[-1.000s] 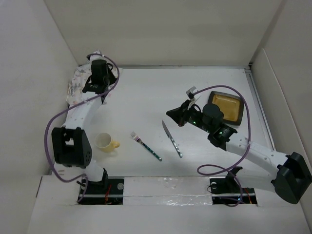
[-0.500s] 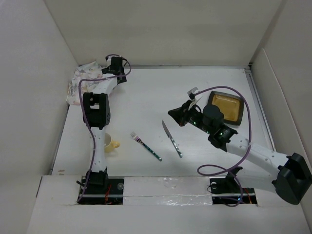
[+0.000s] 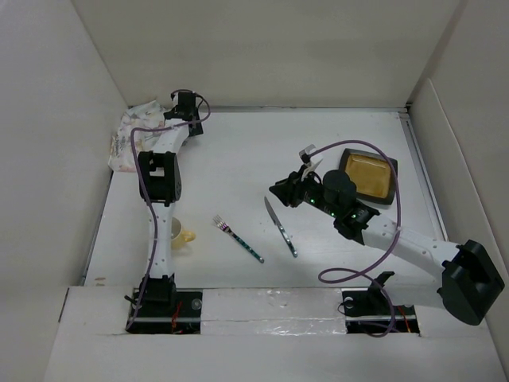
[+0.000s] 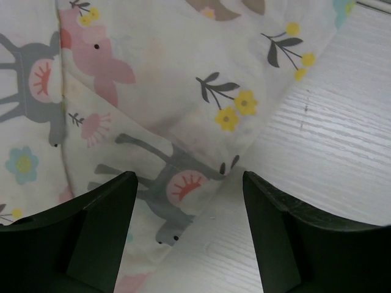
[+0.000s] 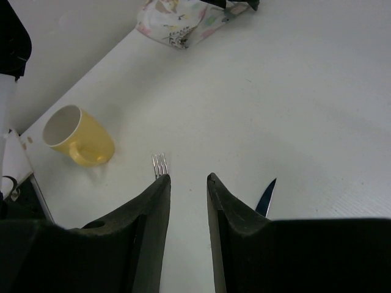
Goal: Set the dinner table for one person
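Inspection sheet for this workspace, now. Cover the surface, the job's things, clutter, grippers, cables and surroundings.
Surface: dinner table, matte white, flat.
Job's things: placemat crumpled in the far left corner; yellow mug upright at the near left; fork and knife lying apart near the middle; square plate on the right, nothing on it.
Clutter: nothing seen.
Grippers: left gripper open over the placemat's edge; right gripper narrowly open, holding nothing, above the table.
Cables: purple cable arcs past the plate; second purple cable runs by the placemat.
Surroundings: plain white walls.
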Tool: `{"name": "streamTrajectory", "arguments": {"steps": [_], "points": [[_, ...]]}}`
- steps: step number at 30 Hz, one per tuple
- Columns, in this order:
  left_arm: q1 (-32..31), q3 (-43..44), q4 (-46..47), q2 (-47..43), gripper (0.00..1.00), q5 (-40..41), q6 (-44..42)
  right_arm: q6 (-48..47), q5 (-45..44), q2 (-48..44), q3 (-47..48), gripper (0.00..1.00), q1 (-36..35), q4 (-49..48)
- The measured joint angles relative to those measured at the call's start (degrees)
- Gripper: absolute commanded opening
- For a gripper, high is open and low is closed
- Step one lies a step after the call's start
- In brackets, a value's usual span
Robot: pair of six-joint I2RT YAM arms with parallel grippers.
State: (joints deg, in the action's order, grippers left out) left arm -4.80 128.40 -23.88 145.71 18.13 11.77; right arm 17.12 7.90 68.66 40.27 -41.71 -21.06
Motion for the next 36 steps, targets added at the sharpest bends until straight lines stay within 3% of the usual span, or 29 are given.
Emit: {"name": "streamTrajectory", "arguments": {"steps": [2,3,4,6,7,10,19,26,28,29,30,32,33,35,36], "points": [[0.7,0.0,0.5,0.1,0.63,-0.7,-0.9,0.0,0.0,0.1,0.0,0.36,0.0,-0.1],[0.9,0.0,0.7,0.1,0.54,-1.3,-1.4,0.0,0.0,0.2,0.0,0.36,0.0,-0.1],[1.2,0.0,0.8,0.1,0.54,-2.0,-1.9,0.0,0.0,0.4,0.0,0.37,0.0,-0.2],[1.6,0.0,1.1,0.1,0.43,-3.2,-2.5,0.0,0.0,1.0,0.1,0.37,0.0,-0.3],[1.7,-0.1,1.3,0.1,0.27,-3.9,-2.9,0.0,0.0,1.3,0.1,0.37,0.0,-0.4],[1.6,-0.2,1.8,0.3,0.0,-5.9,-3.7,0.0,0.0,2.3,0.1,0.37,0.0,-0.4],[-3.5,-4.8,5.2,-2.2,0.0,-8.1,-7.7,0.3,-0.9,2.3,0.1,0.37,0.0,-0.4],[-17.7,-7.7,5.2,-6.2,0.0,-14.0,-12.5,0.8,-8.6,-1.7,0.1,0.37,0.2,2.9],[-22.6,-8.8,5.3,-7.7,0.0,-14.0,-14.6,1.3,-11.3,-4.1,0.1,0.33,0.9,3.5],[-24.9,-9.5,5.6,-8.4,0.04,-13.5,-15.4,1.8,-12.6,-5.1,0.0,0.3,1.4,3.7],[-26.9,-10.3,5.7,-9.0,0.18,-13.1,-16.1,2.2,-13.7,-6.3,-0.1,0.23,2.0,4.1],[-29.7,-11.9,5.7,-10.1,0.31,-12.9,-17.0,3.3,-15.8,-8.5,-0.9,0.14,3.6,4.7],[-30.5,-12.7,5.6,-10.6,0.44,-12.8,-17.1,3.9,-16.9,-9.4,-1.3,0.07,4.2,5.1],[-30.8,-14.6,5.9,-11.5,0.55,-12.3,-17.2,5.1,-18.8,-10.8,-2.2,0.02,5.4,5.8],[-30.5,-16.1,6.3,-12.3,0.56,-11.6,-16.9,5.6,-19.4,-11.3,-2.6,0.0,6.0,6.1]]}}
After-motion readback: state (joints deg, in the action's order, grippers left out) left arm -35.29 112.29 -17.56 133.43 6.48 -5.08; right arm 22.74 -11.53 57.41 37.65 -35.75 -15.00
